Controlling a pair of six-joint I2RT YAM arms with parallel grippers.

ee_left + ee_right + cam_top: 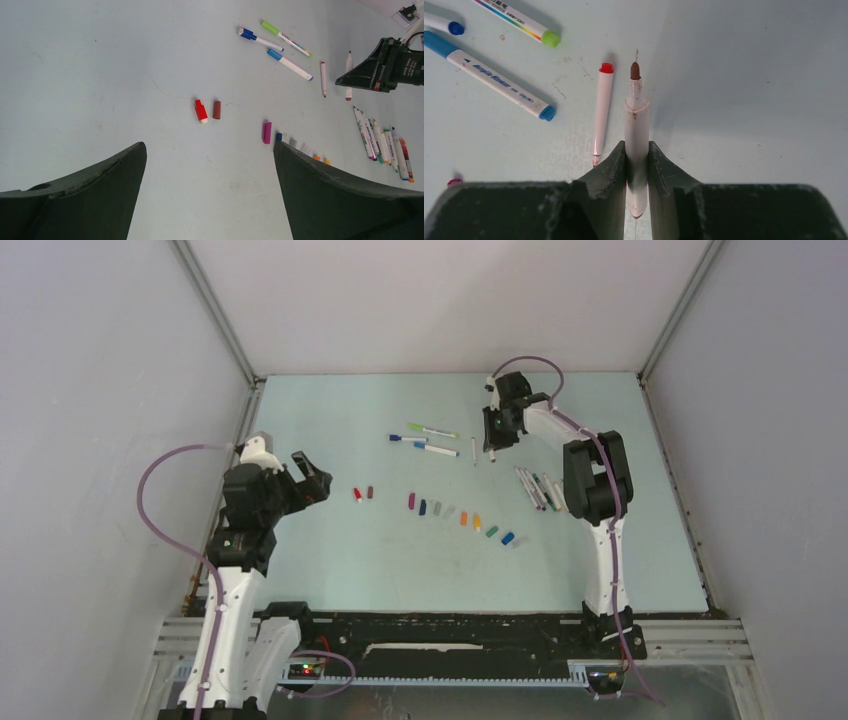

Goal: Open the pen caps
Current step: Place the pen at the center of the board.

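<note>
Left gripper [209, 147] hangs with fingers spread wide over the near-left of the pale blue table [350, 560]; just beyond, a red cap [357, 494] and a brown cap [370, 492] lie side by side; a curved row of loose pen caps [463, 519] crosses mid-table; uncapped pens [535, 490] lie bundled beside the right arm [590, 480]; three capped markers [437, 451] lie farther back; farthest, the right gripper [636, 146] clasps an uncapped brown-tipped pen [636, 105], just beside a red-tipped pen [602, 110] on the table.
</note>
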